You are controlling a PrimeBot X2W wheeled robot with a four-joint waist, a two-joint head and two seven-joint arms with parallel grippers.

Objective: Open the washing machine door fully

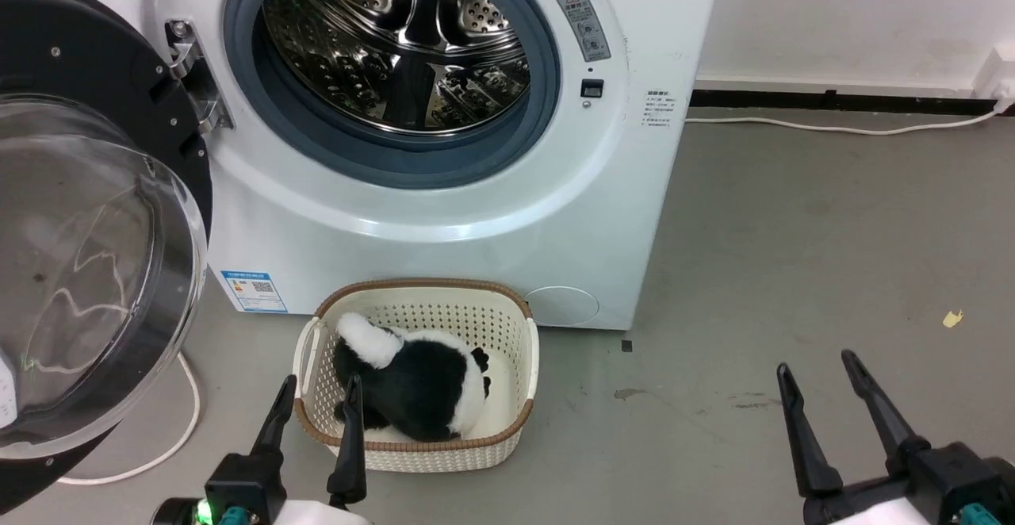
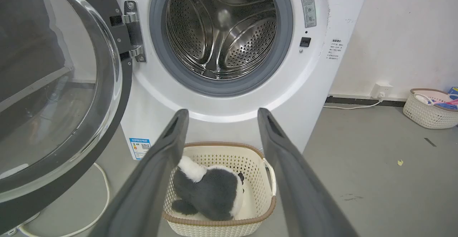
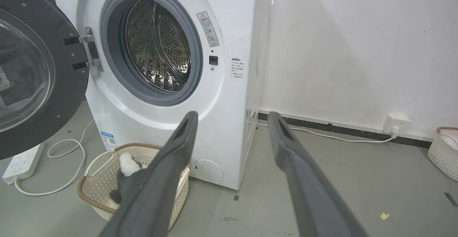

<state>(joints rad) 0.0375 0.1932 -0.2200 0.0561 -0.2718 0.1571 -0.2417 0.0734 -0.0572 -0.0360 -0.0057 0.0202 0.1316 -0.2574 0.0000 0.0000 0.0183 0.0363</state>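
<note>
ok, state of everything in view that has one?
door: swung wide open
drum: exposed, looks empty
basket: on floor, holding a plush toy
left hand: open, empty
right hand: open, empty

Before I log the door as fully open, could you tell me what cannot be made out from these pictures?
- Washing machine door: head view, its left part is cut off by the picture's left edge.
- Warning label on the washing machine: every view, print too small to read.
- Basket by the wall: left wrist view, cut off by the right edge; contents unclear.
</note>
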